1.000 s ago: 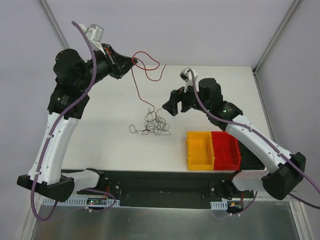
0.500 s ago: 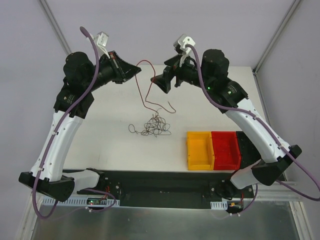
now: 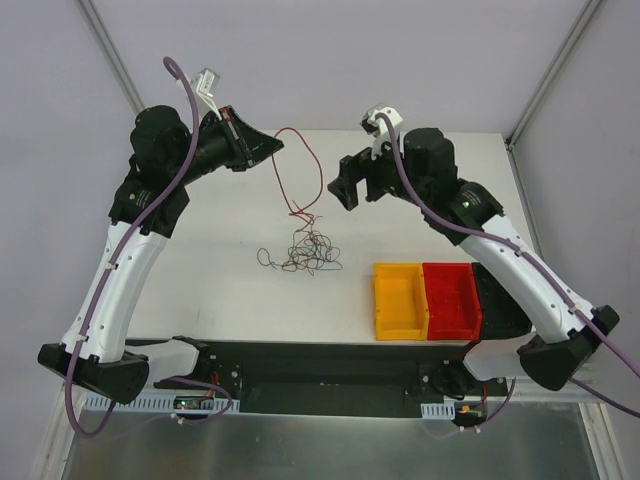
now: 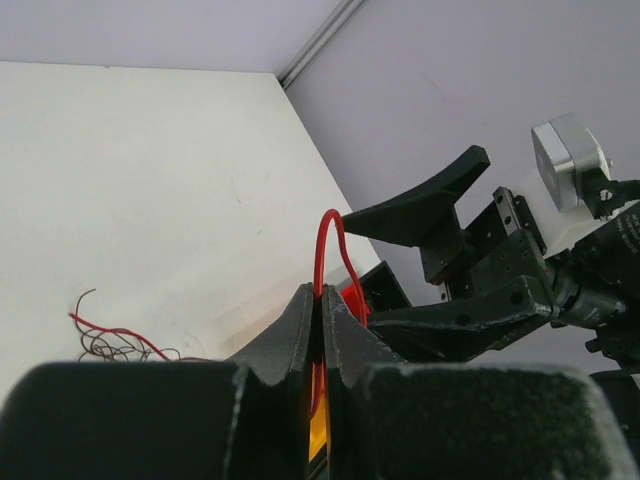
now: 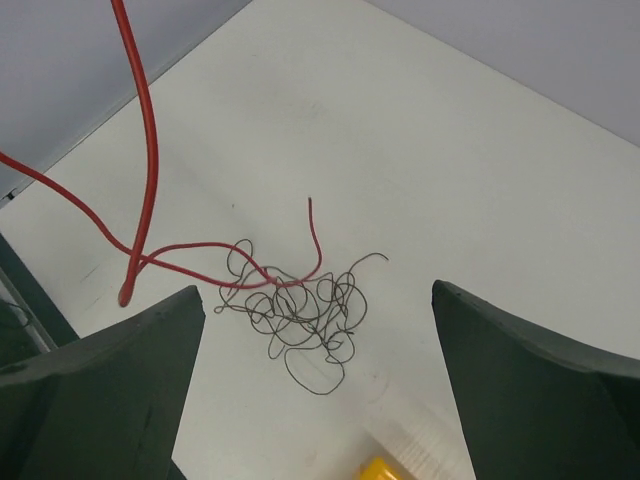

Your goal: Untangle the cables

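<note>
Up at eleven o'clock from the tangle of cables (image 3: 305, 252) on the table (image 3: 200, 260), the left gripper (image 3: 272, 147) pinches a red cable (image 5: 150, 150), held high probably to draw it free; at one o'clock the right gripper (image 3: 342, 188) hangs spread wide, apparently to take it.

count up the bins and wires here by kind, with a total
open plastic bins: 3 - yellow bin, red bin, black bin partly hidden
long red wire: 1, pinched in the shut left gripper
heap of thin dark tangled wires: 1, strands too fine to count
total: 5
</note>
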